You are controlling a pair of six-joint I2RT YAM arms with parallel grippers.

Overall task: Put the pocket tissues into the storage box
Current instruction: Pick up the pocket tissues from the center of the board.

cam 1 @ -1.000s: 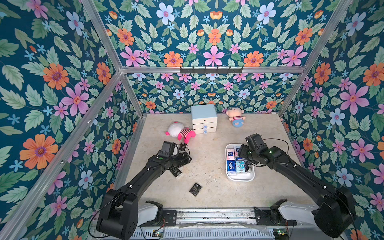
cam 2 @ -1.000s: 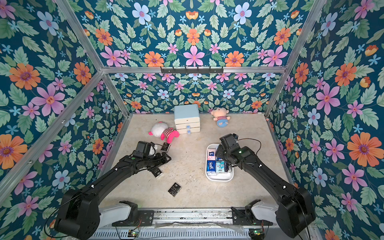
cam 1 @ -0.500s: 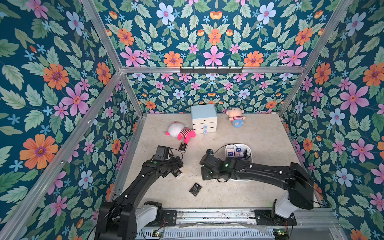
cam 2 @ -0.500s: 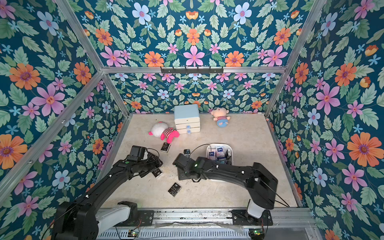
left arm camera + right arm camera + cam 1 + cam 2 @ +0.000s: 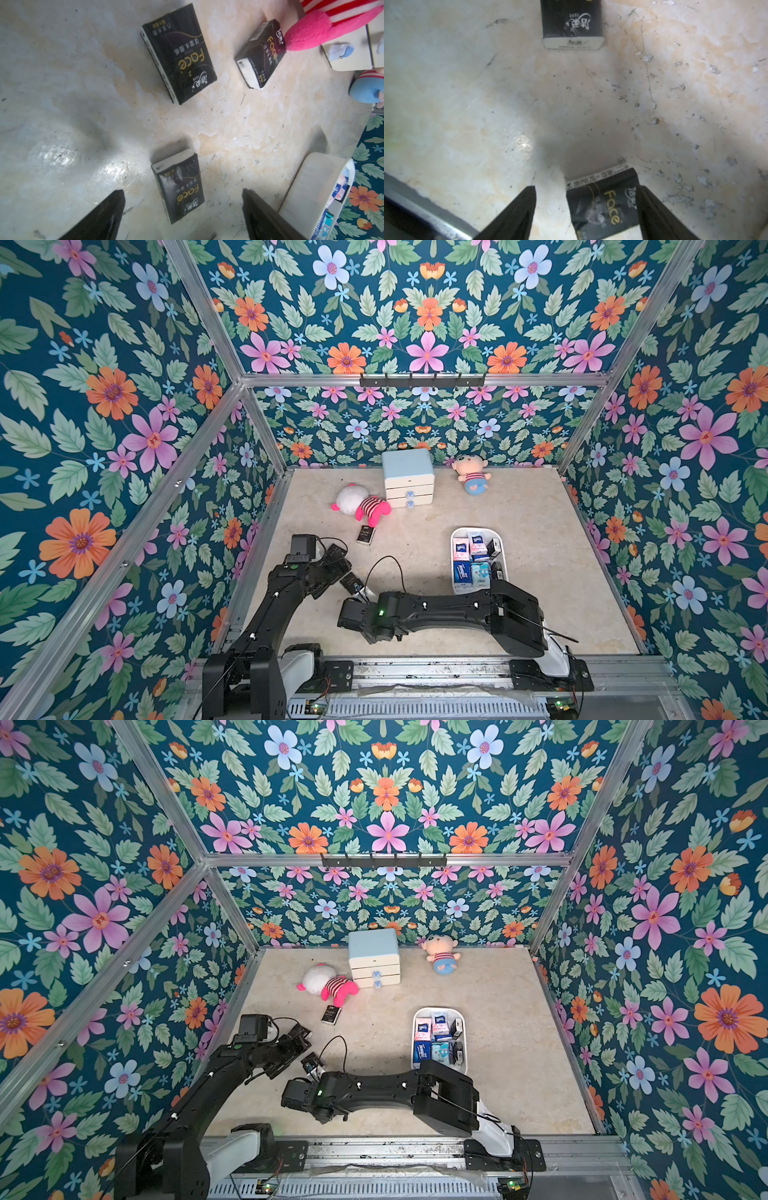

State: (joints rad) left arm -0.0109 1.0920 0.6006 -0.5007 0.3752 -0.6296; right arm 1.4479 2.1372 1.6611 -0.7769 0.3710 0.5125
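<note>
The right tool (image 5: 586, 189) hangs low over the near middle of the beige worktop (image 5: 561, 564). Its fingers are spread either side of a black plastic-wrapped tissue packet (image 5: 602, 207), which lies flat, close to one finger and clear of the other. Nothing is gripped yet. Straddling the length looks meant for a pinch on the short ends.

The left tool (image 5: 182, 191) hovers wide open and empty, probably holding back to give its partner room. A second black packet (image 5: 352, 583) lies just beside it. A third black packet (image 5: 365, 535) lies farther off, against the pink striped plush toy (image 5: 365, 508). The other pocket tissues (image 5: 473, 564) fill the white shallow plastic storage box (image 5: 478, 529) at right.

A second ago the right tool stood over that box. It has since swung across to the near centre, and the left tool has drawn slightly left.
</note>
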